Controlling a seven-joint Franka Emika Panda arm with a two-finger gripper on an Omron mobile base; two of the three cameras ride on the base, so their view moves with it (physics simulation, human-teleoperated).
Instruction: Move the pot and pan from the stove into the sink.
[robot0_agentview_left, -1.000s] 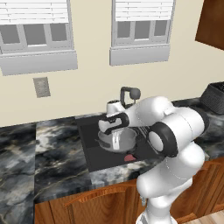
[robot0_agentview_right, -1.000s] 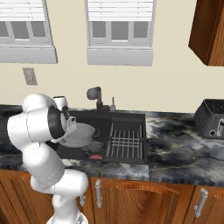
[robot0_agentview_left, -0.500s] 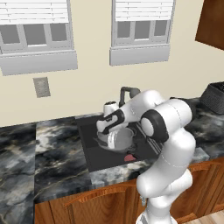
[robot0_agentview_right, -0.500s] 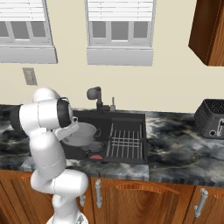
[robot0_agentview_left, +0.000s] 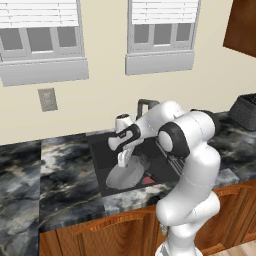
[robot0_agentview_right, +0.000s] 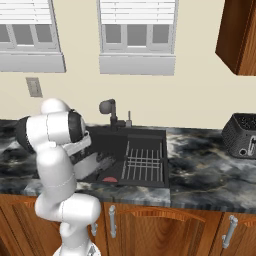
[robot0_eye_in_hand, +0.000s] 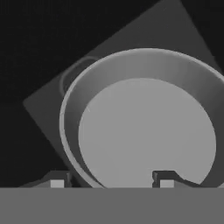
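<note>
Closest to me are the wooden cabinet fronts (robot0_agentview_right: 150, 222) with their metal handles, and above them the black-grey marble counter (robot0_agentview_left: 55, 180).

The white arm bends forward and down over the counter edge, its gripper (robot0_agentview_left: 124, 159) lowered into the sink (robot0_agentview_right: 150, 137). In the hand view the two finger tips (robot0_eye_in_hand: 165, 177) stand apart, one outside the pot's wall and the other over its pale interior, so the rim runs between them; the jaws look spread, and I cannot tell whether either tip touches the metal.

The pot (robot0_agentview_left: 126, 173) is inside the sink, in the left part of the basin, directly under the gripper. From the left base view it looks tilted, its pale inside facing up and toward the front. A small red thing (robot0_agentview_right: 109, 179) lies on the basin floor just beside it. To the pot's right a wire rack (robot0_agentview_right: 144, 163) covers the other part of the basin.

Behind the basin rises the dark arched faucet (robot0_agentview_right: 109, 108). Well off to the right on the counter sits a dark toaster (robot0_agentview_right: 241, 135). On the far wall are two windows (robot0_agentview_right: 136, 35) and a switch plate (robot0_agentview_left: 47, 99).
</note>
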